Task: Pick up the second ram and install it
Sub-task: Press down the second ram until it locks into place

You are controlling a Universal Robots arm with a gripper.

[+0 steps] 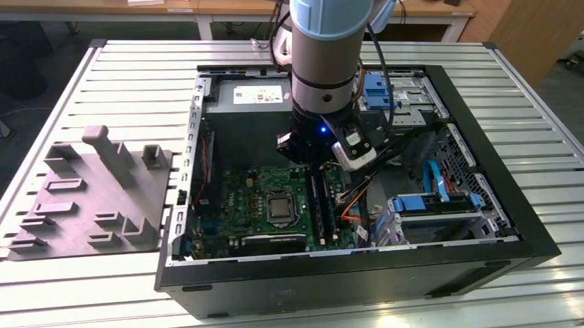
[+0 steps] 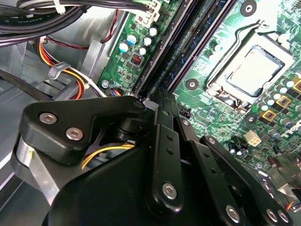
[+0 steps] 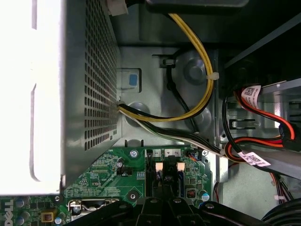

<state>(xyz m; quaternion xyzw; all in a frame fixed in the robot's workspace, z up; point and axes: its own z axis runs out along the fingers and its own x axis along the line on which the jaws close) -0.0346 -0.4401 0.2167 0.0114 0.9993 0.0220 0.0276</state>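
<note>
My gripper (image 1: 319, 164) hangs inside the open computer case (image 1: 493, 205), over the far end of the black memory slots (image 1: 321, 208) on the green motherboard (image 1: 246, 198). A long dark stick, the second ram (image 1: 316, 201), stands in line with the slots and runs from under the gripper toward the case's near wall. In the second wrist view the gripper (image 2: 153, 99) is shut, with its tips down at the end of the slots (image 2: 188, 44). In the first wrist view the gripper (image 3: 163, 202) sits just before the white slot latches (image 3: 158, 167). The tips do not pinch the stick; whether they press on it, I cannot tell.
A grey holder fixture (image 1: 91, 198) lies on the slatted table at the exterior view's left. The case also holds the processor socket (image 1: 276, 205), a drive cage with blue parts (image 1: 438, 201), the power supply (image 1: 260, 96), and loose cables (image 2: 70, 77) beside the slots.
</note>
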